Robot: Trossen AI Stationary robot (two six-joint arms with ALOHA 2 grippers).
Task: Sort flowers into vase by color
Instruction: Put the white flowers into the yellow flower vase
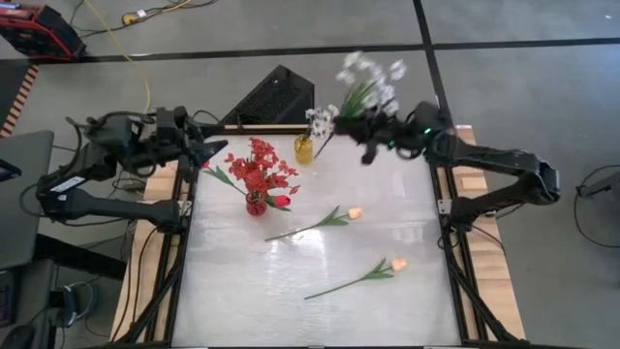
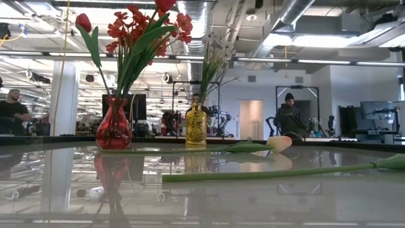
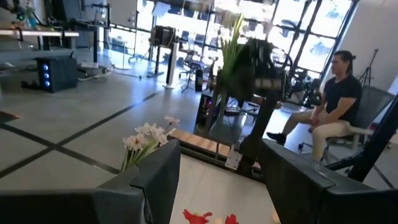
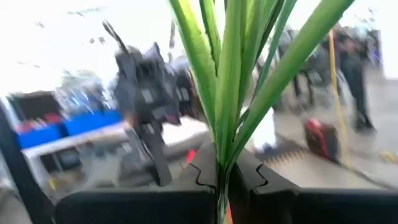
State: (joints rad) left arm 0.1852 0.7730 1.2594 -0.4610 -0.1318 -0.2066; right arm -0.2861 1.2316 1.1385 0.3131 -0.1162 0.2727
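My right gripper [image 4: 221,183] is shut on a spray of small white blossoms [image 1: 372,76], raised over the table's far right, beside the yellow vase [image 1: 304,148]. That vase holds white flowers [image 1: 321,118]. The red vase [image 1: 256,205] holds red flowers [image 1: 258,171] and two red tulips [image 2: 83,23]. Two cream-yellow tulips [image 1: 325,222] [image 1: 366,277] lie flat on the table. My left gripper [image 3: 221,186] stands open and empty at the table's far left edge, left of the red flowers. My right gripper pinches the spray's bundled green stems [image 4: 222,163] between its two fingers, below the long leaves. The fingers come nearly level from the table's right and lie across the stems. The spray is lifted clear, its leaves and blossoms rising above the fingers and leaning toward the far edge.
Open table surface [image 1: 291,301] lies in front of the tulips. A dark slanted box [image 1: 274,97] sits beyond the far edge. People sit and stand in the room behind the table [image 2: 288,114] [image 3: 336,106].
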